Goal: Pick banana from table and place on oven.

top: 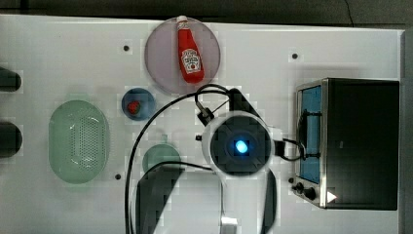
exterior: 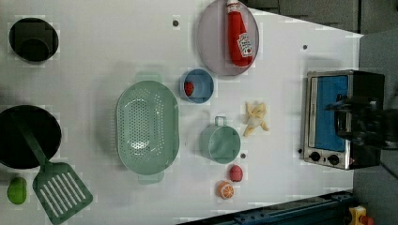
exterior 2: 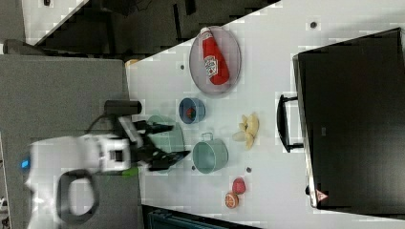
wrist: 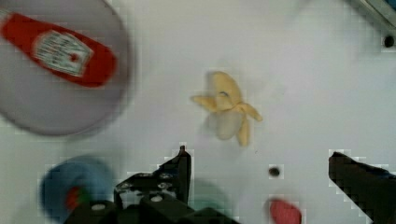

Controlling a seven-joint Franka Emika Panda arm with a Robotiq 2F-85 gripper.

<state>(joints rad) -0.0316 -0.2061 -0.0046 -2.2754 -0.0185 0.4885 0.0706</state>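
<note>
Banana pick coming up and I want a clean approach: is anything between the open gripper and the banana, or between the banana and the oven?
Nothing visible blocks either path. The banana lies alone on bare table, ahead of the open gripper. Bare table separates it from the oven.

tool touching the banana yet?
Apart. The wrist view shows bare white table between the open black tool and the pale yellow banana bunch.

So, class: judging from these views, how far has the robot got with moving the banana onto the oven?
Nothing is done yet: the banana lies on the table, apart from the oven. In hand: the gripper is open and empty above the table, with the banana in the wrist view. Left: grasp, lift, place on the oven's black top.
</note>
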